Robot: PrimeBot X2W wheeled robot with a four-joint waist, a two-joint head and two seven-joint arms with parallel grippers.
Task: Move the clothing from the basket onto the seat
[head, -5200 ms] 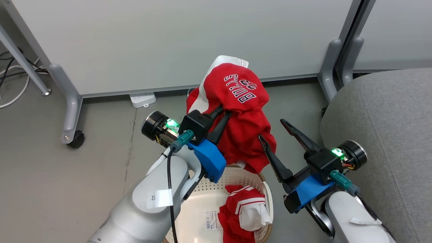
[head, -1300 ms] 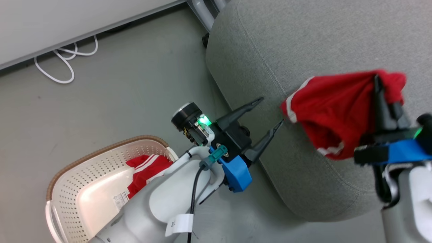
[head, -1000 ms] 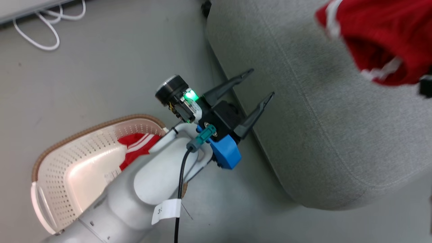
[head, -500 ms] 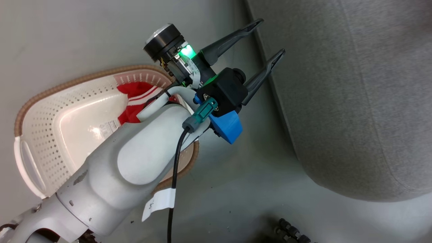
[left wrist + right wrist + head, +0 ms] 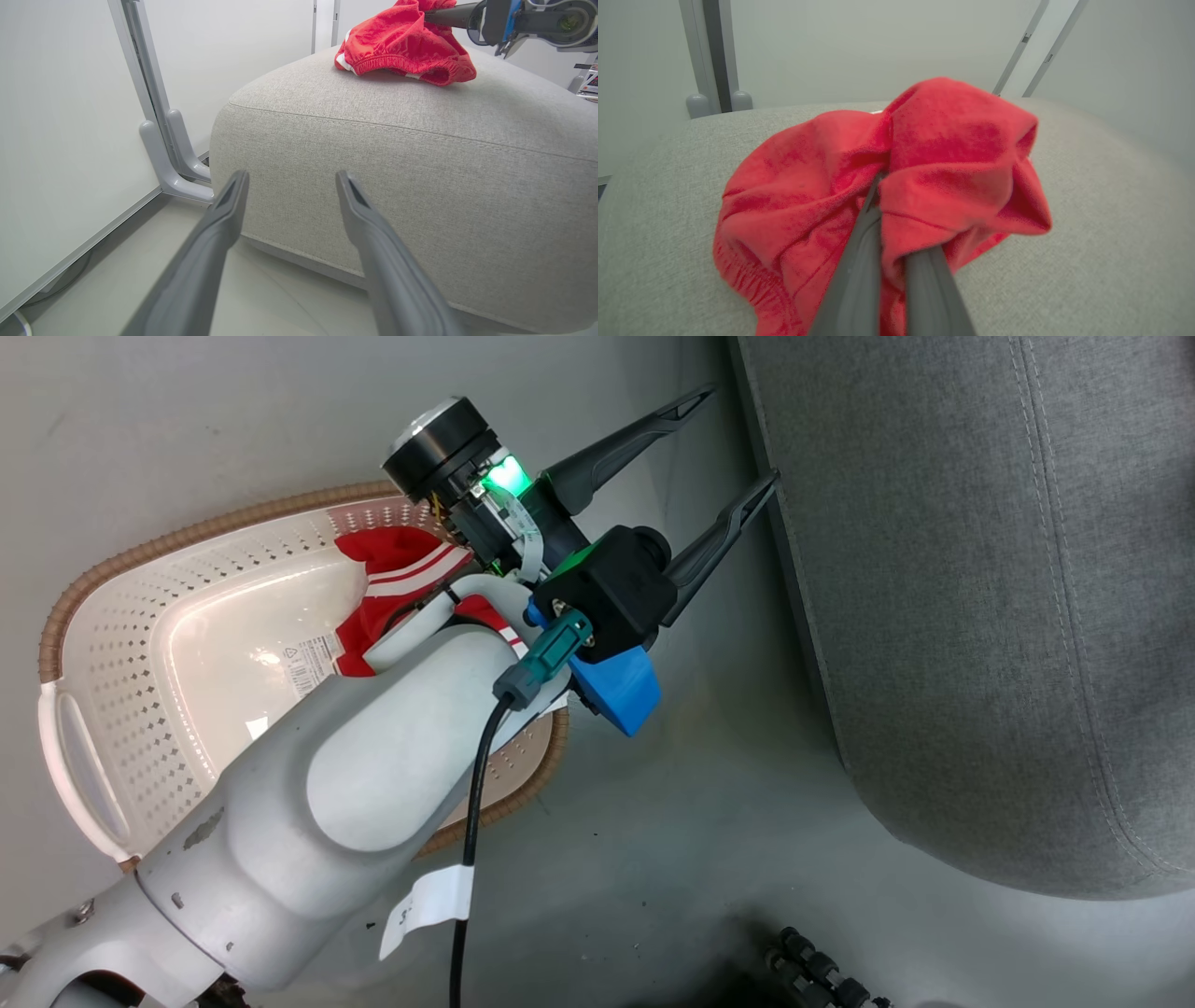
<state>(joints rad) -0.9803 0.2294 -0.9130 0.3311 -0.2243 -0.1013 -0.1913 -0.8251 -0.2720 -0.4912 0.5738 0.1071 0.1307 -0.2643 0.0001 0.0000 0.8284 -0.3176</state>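
The grey seat (image 5: 980, 616) takes up the right side, and the basket (image 5: 187, 537) sits on the floor to its left. One red garment (image 5: 924, 177) rests bunched on the seat's top. The right gripper (image 5: 889, 210) is clamped on a fold of it, apparently set down but not yet released. The other garment (image 5: 397, 569) lies in the basket. The left gripper (image 5: 742, 434) hangs between basket and seat, fingers spread and empty, likely free for the second pick.

Matt woven seat (image 5: 980, 616), glossy plastic basket (image 5: 112, 691)
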